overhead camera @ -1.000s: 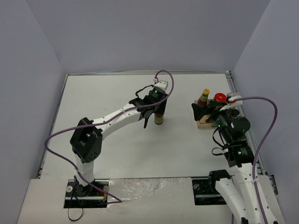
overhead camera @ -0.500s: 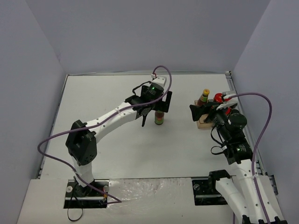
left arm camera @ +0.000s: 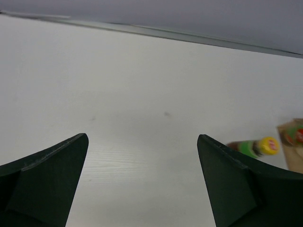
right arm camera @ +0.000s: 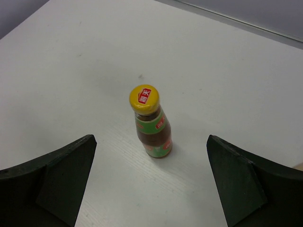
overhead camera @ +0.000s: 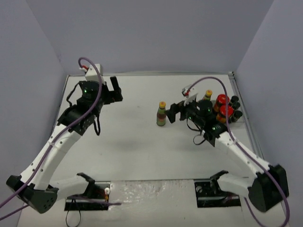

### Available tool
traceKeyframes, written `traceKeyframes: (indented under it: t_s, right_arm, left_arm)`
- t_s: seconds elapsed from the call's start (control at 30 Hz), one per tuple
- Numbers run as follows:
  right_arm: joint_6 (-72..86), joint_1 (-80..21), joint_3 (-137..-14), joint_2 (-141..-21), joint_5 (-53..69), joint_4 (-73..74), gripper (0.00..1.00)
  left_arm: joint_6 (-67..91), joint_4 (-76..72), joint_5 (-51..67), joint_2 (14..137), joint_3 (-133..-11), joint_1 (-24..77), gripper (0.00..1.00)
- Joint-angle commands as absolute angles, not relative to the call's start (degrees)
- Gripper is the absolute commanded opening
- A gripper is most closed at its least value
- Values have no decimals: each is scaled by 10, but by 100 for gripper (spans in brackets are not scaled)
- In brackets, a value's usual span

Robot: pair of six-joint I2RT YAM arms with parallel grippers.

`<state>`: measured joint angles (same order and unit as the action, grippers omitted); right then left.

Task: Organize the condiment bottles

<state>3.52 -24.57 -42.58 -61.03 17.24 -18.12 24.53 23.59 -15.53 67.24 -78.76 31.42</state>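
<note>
A slim dark bottle with a yellow cap [overhead camera: 161, 115] stands upright and alone in mid-table; the right wrist view shows this bottle [right arm camera: 152, 127] a little ahead of my open right gripper [right arm camera: 151, 138], apart from both fingers. In the top view my right gripper [overhead camera: 177, 109] sits just right of it. My left gripper [overhead camera: 112, 93] is open and empty at the far left back; its wrist view [left arm camera: 143, 137] shows bare table, with the bottle [left arm camera: 253, 146] blurred behind the right finger. A second yellow-capped bottle [overhead camera: 207, 95], two red-lidded jars [overhead camera: 222, 100] and black-capped shakers [overhead camera: 236, 100] cluster at the right.
The cluster at the right stands close to the right wall and the table's metal edge strip [overhead camera: 233, 80]. A brownish tray corner [left arm camera: 294, 137] shows at the left wrist view's right edge. Grey walls enclose the table on three sides.
My left gripper opened off the yellow-capped bottle and its arm swung back to the far left. My right arm left the cluster and reached left toward the standing bottle.
</note>
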Motion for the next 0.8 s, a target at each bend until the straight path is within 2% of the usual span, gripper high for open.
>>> traceKeyframes:
  t_s: [0.0, 0.2, 0.37, 0.5, 0.63, 0.7, 0.77]
  right_arm:
    - [-19, -291, -452, -700, 144, -330, 100]
    - [-33, -315, -472, -797, 133, -385, 100]
    - [-39, -320, -489, -849, 127, -410, 100]
    - [-40, -320, -513, -890, 137, -413, 95]
    - [-35, -322, -520, -909, 140, -425, 85]
    - [-33, -321, -520, -915, 141, -428, 76]
    - [-30, -322, -515, -917, 140, -430, 58]
  left_arm:
    - [236, 282, -138, 597, -710, 211, 97]
    - [190, 305, -142, 506, -632, 140, 97]
    - [185, 292, -176, 439, -563, 134, 97]
    - [182, 296, -189, 421, -532, 134, 97]
    - [178, 299, -208, 424, -532, 134, 97]
    - [179, 297, -191, 427, -531, 134, 97]
    - [177, 297, -190, 431, -532, 134, 97]
